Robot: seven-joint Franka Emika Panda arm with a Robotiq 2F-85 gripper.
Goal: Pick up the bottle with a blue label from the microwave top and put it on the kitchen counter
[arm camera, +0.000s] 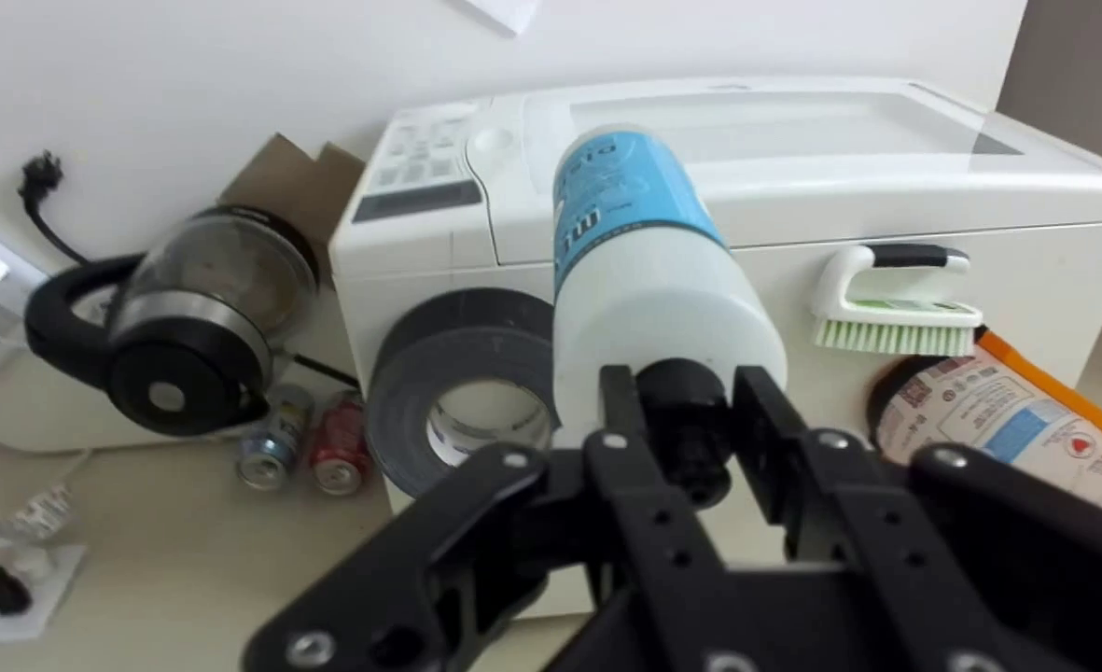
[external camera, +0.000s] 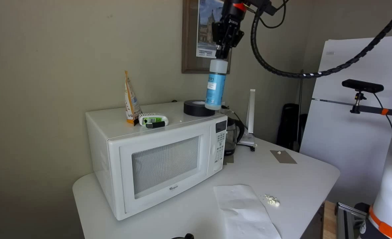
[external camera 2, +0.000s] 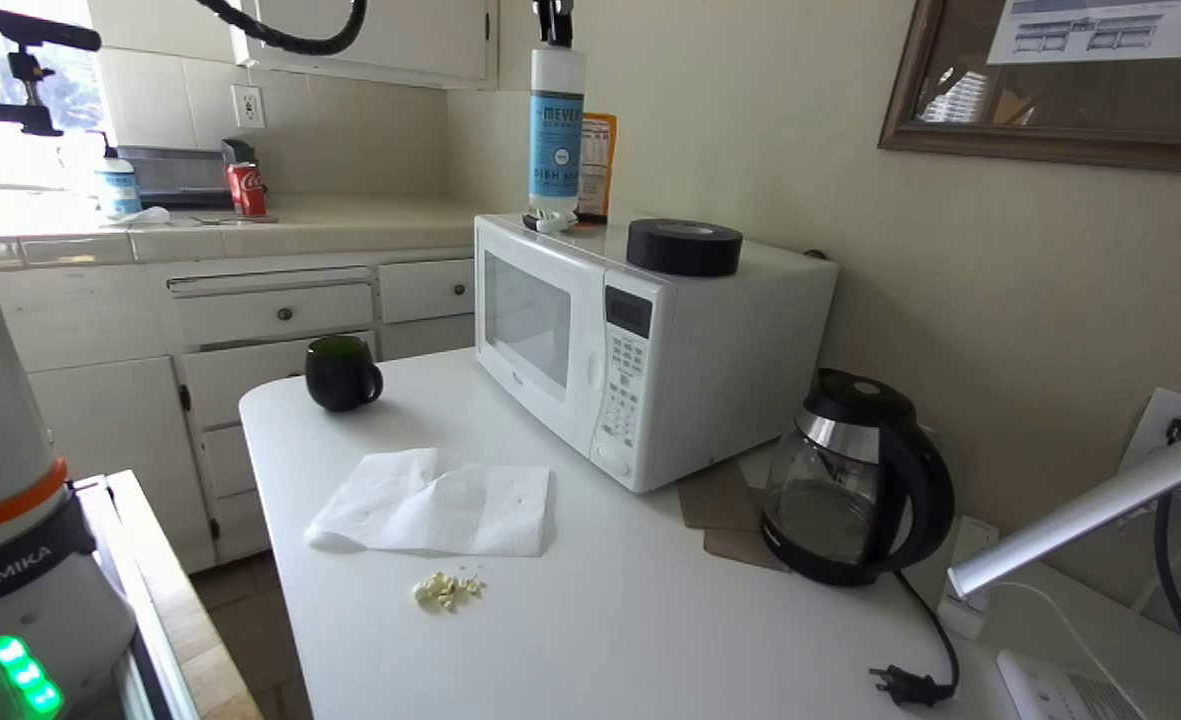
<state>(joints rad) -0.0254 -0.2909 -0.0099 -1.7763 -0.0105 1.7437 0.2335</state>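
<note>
The bottle (external camera: pixel 215 87) is clear and whitish with a blue label. It hangs nearly upright in both exterior views (external camera 2: pixel 556 140), slightly tilted in one of them. My gripper (external camera: pixel 221 55) points down and is shut on the bottle's black cap. In the wrist view the two fingers (arm camera: pixel 684 378) stand on either side of the cap, and the bottle (arm camera: pixel 630 196) reaches away below them. The bottle is held in the air near the front edge of the white microwave (external camera: pixel 116 172); its base overlaps the microwave top in the views. The kitchen counter (external camera 2: pixel 650 620) is the white tabletop under the microwave.
On the microwave top are a black tape roll (external camera 2: pixel 685 247), a white brush (arm camera: pixel 896 299) and an orange-edged bag (external camera: pixel 131 99). A glass kettle (external camera 2: pixel 840 490), a paper towel (external camera 2: pixel 450 505), crumbs (external camera 2: pixel 447 591), and a dark mug (external camera 2: pixel 338 373) are on the counter.
</note>
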